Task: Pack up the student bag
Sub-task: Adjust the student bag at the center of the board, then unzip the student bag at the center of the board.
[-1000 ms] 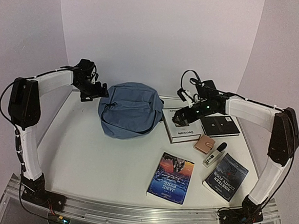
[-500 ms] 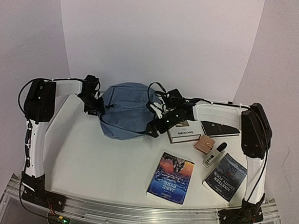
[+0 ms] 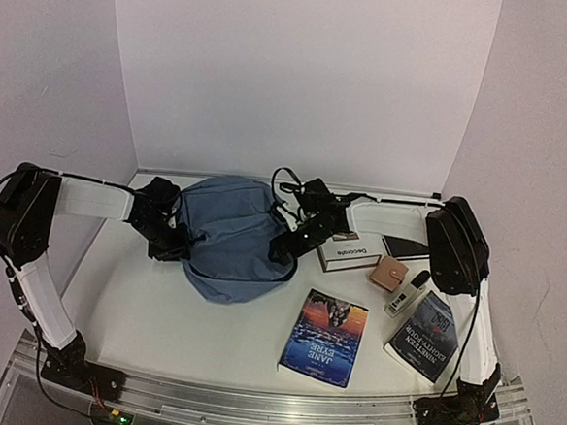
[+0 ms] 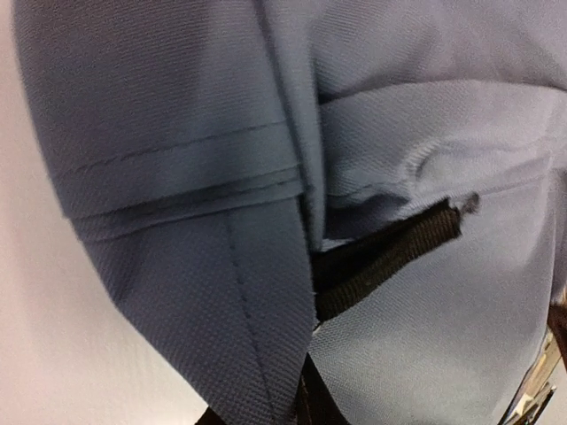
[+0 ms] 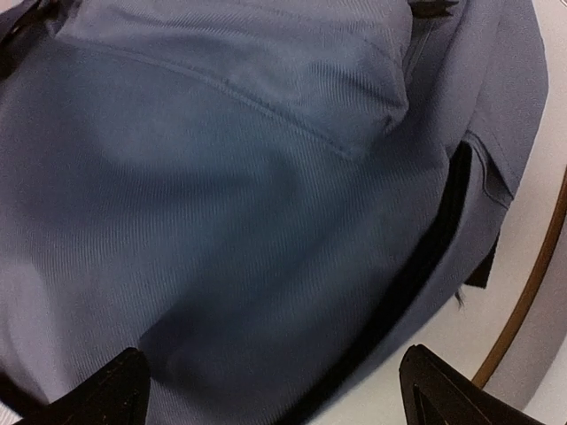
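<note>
The slate-blue student bag (image 3: 229, 230) lies at the back middle of the table. My left gripper (image 3: 169, 241) presses into the bag's left edge. In the left wrist view blue fabric (image 4: 177, 133) and a black strap (image 4: 390, 257) fill the picture. A fold of fabric runs down to where the jaws are, the dark fingertips showing on either side of it, so the gripper looks shut on the bag. My right gripper (image 3: 286, 246) is at the bag's right side. It stands wide open (image 5: 279, 385) over the fabric (image 5: 221, 177), both dark fingertips (image 5: 111, 390) showing.
Right of the bag lie a white book (image 3: 349, 249) and a black notebook (image 3: 408, 246). In front of them are a tan wallet (image 3: 389, 272) and a small bottle (image 3: 406, 291). Nearer me lie a Jane Eyre book (image 3: 323, 337) and a dark Nineteen Eighty-Four book (image 3: 429, 335).
Both arms have come down onto the bag. The left jaws have closed on its left edge. The bag has shifted a little toward the front.
</note>
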